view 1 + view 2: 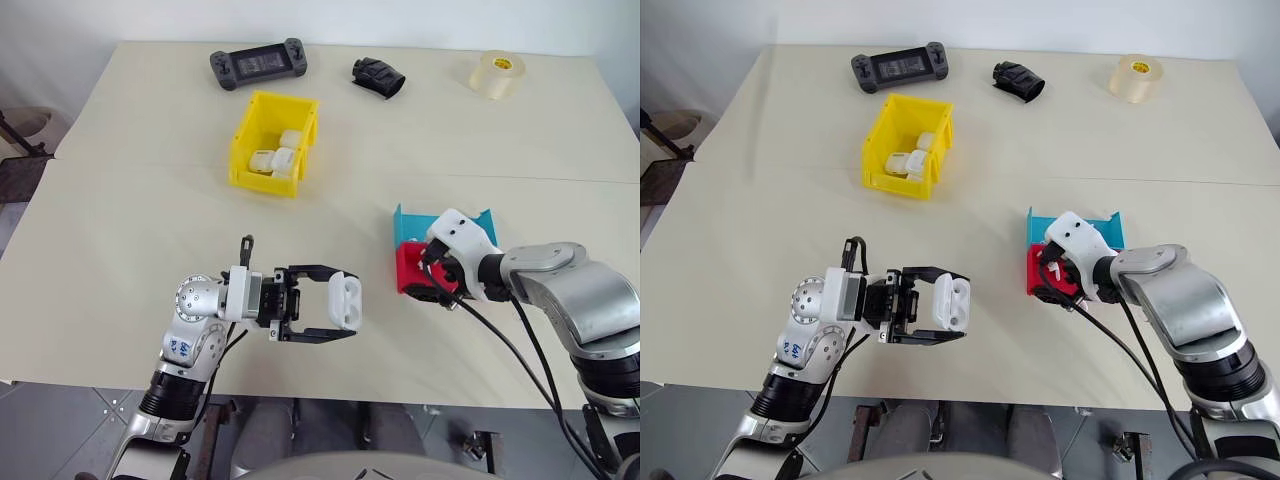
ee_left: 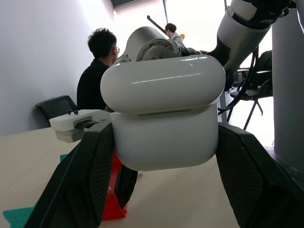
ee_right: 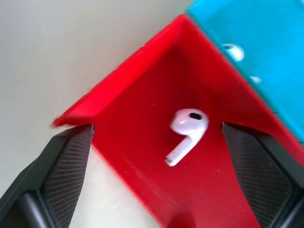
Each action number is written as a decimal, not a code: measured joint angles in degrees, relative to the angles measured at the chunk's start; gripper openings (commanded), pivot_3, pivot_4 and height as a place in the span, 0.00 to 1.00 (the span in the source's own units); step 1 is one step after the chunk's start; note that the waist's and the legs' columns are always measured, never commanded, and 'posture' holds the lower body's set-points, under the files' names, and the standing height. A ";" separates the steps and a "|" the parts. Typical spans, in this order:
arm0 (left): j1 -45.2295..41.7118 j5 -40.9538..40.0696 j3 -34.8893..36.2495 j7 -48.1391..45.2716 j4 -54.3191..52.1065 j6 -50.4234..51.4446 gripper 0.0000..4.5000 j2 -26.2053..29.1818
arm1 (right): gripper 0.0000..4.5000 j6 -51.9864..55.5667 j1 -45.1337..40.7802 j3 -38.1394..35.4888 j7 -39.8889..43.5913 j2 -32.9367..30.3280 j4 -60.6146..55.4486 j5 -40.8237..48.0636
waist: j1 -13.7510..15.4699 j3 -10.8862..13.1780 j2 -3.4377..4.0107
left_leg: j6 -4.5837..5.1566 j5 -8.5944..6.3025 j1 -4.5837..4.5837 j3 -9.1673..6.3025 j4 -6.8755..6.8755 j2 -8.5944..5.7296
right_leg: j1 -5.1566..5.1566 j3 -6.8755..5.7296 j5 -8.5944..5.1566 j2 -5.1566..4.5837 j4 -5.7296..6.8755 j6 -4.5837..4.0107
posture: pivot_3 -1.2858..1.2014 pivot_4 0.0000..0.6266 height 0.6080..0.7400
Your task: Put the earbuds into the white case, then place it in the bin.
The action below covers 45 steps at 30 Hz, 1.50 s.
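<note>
While the left gripper [image 1: 318,304] pinches the white case [image 1: 344,301] by its sides, lid open and held clear of the table, it seems to be parked there so the other arm can bring an earbud across. The right gripper [image 3: 156,142] hangs with its fingers spread wide over the red tray [image 3: 137,95], straddling 1 earbud [image 3: 186,131] lying loose on the tray floor (a pick looks imminent). Another earbud [image 3: 233,51] sits in the blue tray [image 1: 410,222] just behind. The bin [image 1: 252,128] stands well apart, already holding several white cases. The beige table [image 1: 120,230] also carries a game controller [image 1: 257,64], a tape roll [image 1: 496,73] and a black object [image 1: 378,76]. In the left wrist view, a person [image 2: 97,71] sits against a pale wall.
</note>
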 measured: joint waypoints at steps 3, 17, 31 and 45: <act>0.15 0.00 0.00 0.00 -0.01 0.00 0.63 0.03 | 0.99 1.52 -0.03 -0.16 -2.25 0.85 -0.88 0.51 | 0.00 0.00 0.00 | 0.00 0.00 0.00 0.00 0.00 0.00 | 0.00 0.00 0.00 0.00 0.00 0.00 | 0.52 0.24 1.00; 0.55 -0.01 0.00 -0.10 -0.06 0.00 0.63 0.14 | 0.35 3.78 0.58 -1.86 -8.01 3.43 -2.44 3.41 | -0.04 0.00 0.00 | 0.01 0.00 0.00 0.00 -0.02 0.00 | 0.00 0.01 0.00 0.01 0.01 0.00 | 0.52 0.24 1.00; 0.54 -0.03 0.00 -0.16 -0.06 0.00 0.63 0.11 | 0.35 2.35 1.28 -1.71 -9.31 1.50 -2.75 5.51 | -0.03 0.00 0.00 | 0.01 0.00 0.00 0.00 -0.04 0.00 | 0.00 0.01 0.00 0.01 -0.03 0.00 | 0.52 0.24 1.00; 0.50 -0.04 0.00 -0.59 -0.04 -0.01 0.63 0.07 | 0.35 -0.26 2.10 -1.10 -10.57 1.40 -2.91 6.10 | -0.07 0.00 0.00 | 0.01 0.00 0.01 0.00 -0.06 0.02 | 0.01 0.01 0.00 0.03 -0.04 0.00 | 0.52 0.24 1.00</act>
